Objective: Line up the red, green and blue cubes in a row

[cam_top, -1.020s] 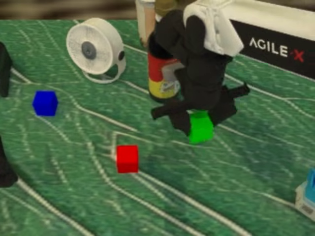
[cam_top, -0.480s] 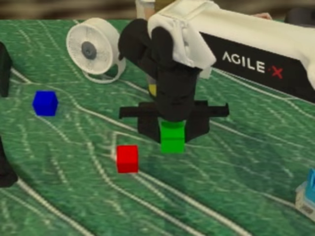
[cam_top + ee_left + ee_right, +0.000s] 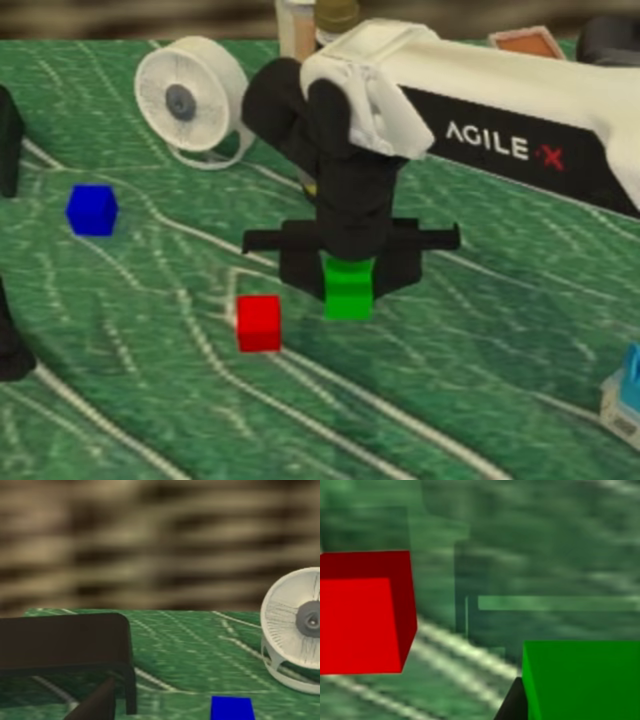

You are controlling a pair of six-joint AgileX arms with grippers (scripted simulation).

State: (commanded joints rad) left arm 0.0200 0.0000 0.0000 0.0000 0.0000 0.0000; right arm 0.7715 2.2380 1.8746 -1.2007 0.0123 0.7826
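My right gripper [image 3: 349, 278] is shut on the green cube [image 3: 349, 296], which it holds low over the green cloth, just right of the red cube [image 3: 259, 322]. A small gap separates the two cubes. In the right wrist view the green cube [image 3: 582, 680] sits against a dark finger [image 3: 512, 706], with the red cube [image 3: 360, 622] resting on the cloth beside it. The blue cube [image 3: 92, 210] lies apart at the far left, and the left wrist view shows it [image 3: 231, 708] too. My left arm is parked at the left edge [image 3: 8, 350].
A white round fan [image 3: 190, 95] stands at the back left, near the blue cube. Bottles [image 3: 297, 30] and an orange-topped box [image 3: 527, 42] stand behind the right arm. A pale-blue-and-white carton [image 3: 625, 400] is at the right edge, and a black object [image 3: 8, 140] at the left edge.
The right gripper carried the green cube leftward toward the red cube, turning square to it, then sank slightly. The red and blue cubes have not moved.
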